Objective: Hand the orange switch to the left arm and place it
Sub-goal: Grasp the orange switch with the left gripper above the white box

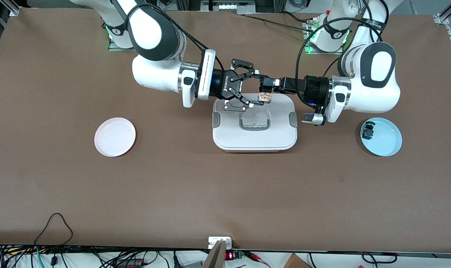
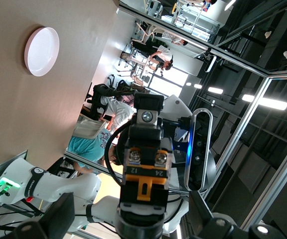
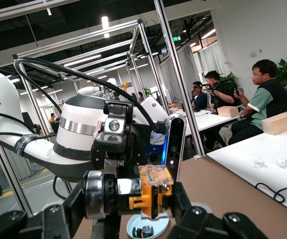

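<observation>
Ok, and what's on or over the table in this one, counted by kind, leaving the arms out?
Plates: 2, the pink plate and the blue plate
Switches: 2, the orange switch held up over the box and the dark green switch on the blue plate
Boxes: 1, the white box
Total: 5

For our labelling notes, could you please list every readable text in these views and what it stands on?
"12", "24": black blocky switch with orange band.
"ROBOTIQ": right gripper, over the white lidded box.
Red digits, table-edge display: too small.
White left arm lettering: blurred.
</observation>
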